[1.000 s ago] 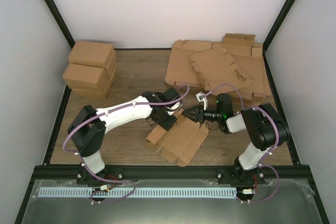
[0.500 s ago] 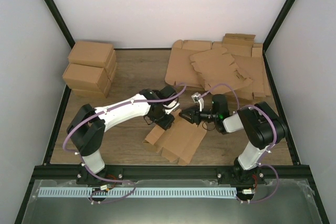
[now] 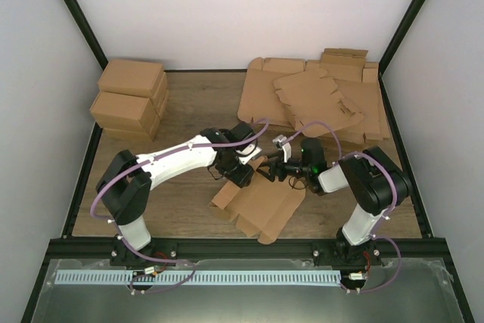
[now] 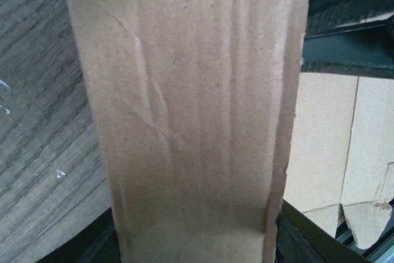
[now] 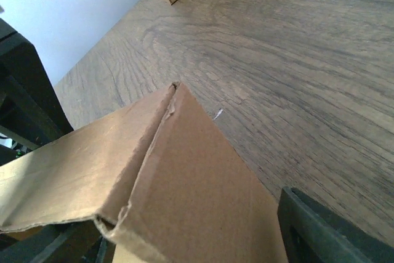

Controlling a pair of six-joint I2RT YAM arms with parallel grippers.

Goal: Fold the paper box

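Cardboard of the paper box (image 3: 265,202) lay half-formed on the wooden table (image 3: 189,104), near the middle and toward the near edge, between the two arms. The right gripper (image 3: 266,169) sat at the box's far edge with its jaws spread wide, straddling a raised folded corner. In its wrist view one finger (image 5: 320,232) stood just beside that corner; contact could not be judged. The left gripper (image 3: 240,175) met the box at its far left edge, where a flap filled its wrist view between dark fingers (image 4: 308,238); whether it was clenched or loose could not be told. Flat blanks (image 3: 318,100) lay far right, finished cartons (image 3: 128,100) far left.
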